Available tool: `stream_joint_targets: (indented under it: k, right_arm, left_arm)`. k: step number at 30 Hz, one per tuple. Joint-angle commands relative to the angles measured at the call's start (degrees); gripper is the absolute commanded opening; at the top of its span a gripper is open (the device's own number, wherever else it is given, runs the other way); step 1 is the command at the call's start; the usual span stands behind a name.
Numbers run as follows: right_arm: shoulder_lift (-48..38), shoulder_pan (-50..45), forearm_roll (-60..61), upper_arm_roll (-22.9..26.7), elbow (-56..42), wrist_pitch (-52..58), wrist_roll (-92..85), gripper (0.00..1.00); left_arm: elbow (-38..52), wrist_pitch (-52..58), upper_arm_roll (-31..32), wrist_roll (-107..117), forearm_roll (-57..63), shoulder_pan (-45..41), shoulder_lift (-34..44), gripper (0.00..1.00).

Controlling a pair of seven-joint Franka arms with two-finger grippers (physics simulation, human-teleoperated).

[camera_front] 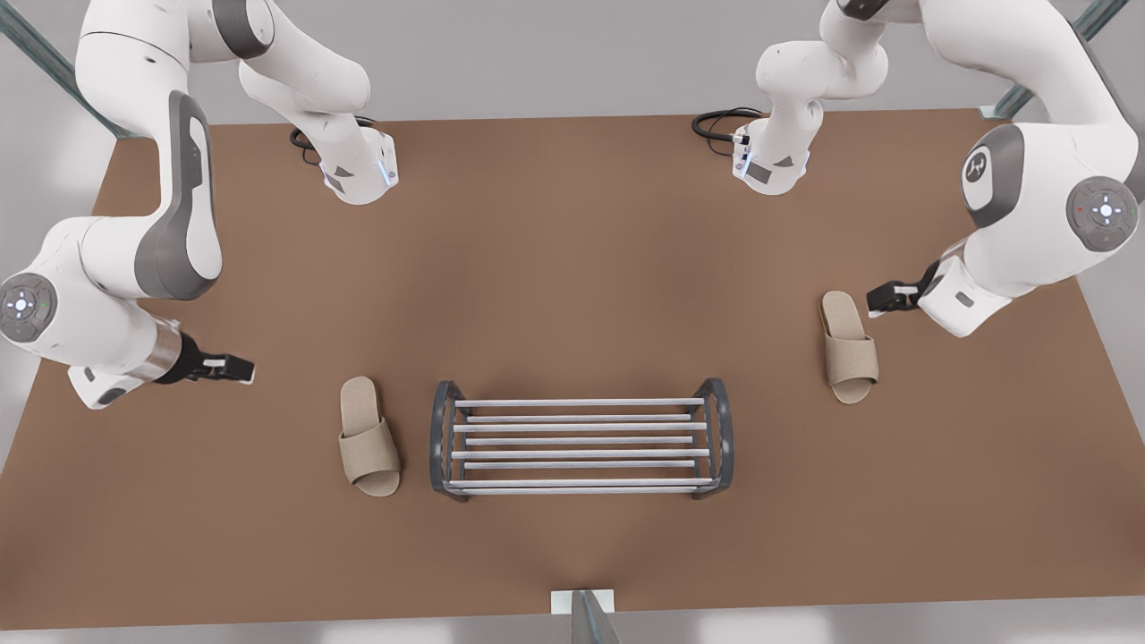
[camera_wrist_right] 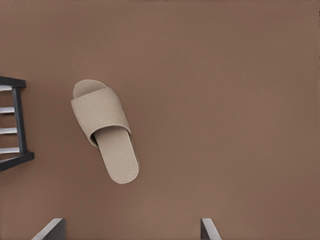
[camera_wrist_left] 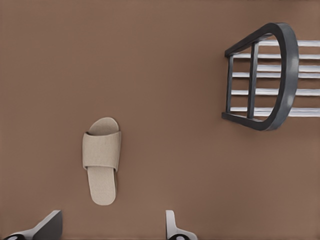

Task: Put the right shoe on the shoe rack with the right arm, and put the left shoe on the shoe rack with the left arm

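Observation:
The shoe rack (camera_front: 581, 427), with dark arched ends and silver bars, stands near the table's front, bare. A beige slipper, the right shoe (camera_front: 368, 436), lies flat just off the rack's end on the front view's left. My right gripper (camera_front: 234, 368) hovers open beyond its heel (camera_wrist_right: 132, 221), with the shoe (camera_wrist_right: 104, 127) and rack end (camera_wrist_right: 18, 120) ahead of it. The left shoe (camera_front: 848, 347) lies farther from the rack on the front view's right. My left gripper (camera_front: 881, 295) hangs open by its heel (camera_wrist_left: 113, 215), looking at shoe (camera_wrist_left: 102, 159) and rack (camera_wrist_left: 282, 75).
The brown table (camera_front: 572, 268) stretches wide between the arms. Both arm bases with black cables (camera_front: 716, 123) sit at the far edge. A metal post (camera_front: 586, 615) stands at the front edge, just beyond the rack.

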State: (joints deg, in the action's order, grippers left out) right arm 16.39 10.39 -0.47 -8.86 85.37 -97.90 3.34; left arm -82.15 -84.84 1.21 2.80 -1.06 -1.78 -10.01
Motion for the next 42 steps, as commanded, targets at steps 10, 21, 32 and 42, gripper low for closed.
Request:
stream_joint_targets:
  k: [10,21,32,42]
  right_arm:
    - [0.0,0.1,0.0,0.0,0.0,-2.6,2.2,1.0]
    - [-9.3,0.9,23.8,0.6,30.7,-44.3,39.1,1.0]
    - [3.9,-17.9,98.9,18.4,32.2,-59.9,-43.5,1.0]
    - [10.7,-24.9,100.5,18.0,29.4,-69.0,-67.3,1.0]
  left_arm:
    - [-62.1,-65.3,-6.7,6.1,-33.9,0.0,9.7,1.0]
    - [-72.4,-90.8,5.7,-81.3,-121.9,-0.9,11.9,1.0]
    - [-73.0,-89.4,10.7,-105.6,-144.1,-2.6,8.6,1.0]
    - [-75.4,-74.2,9.3,-119.3,-162.8,4.3,3.3,1.0]
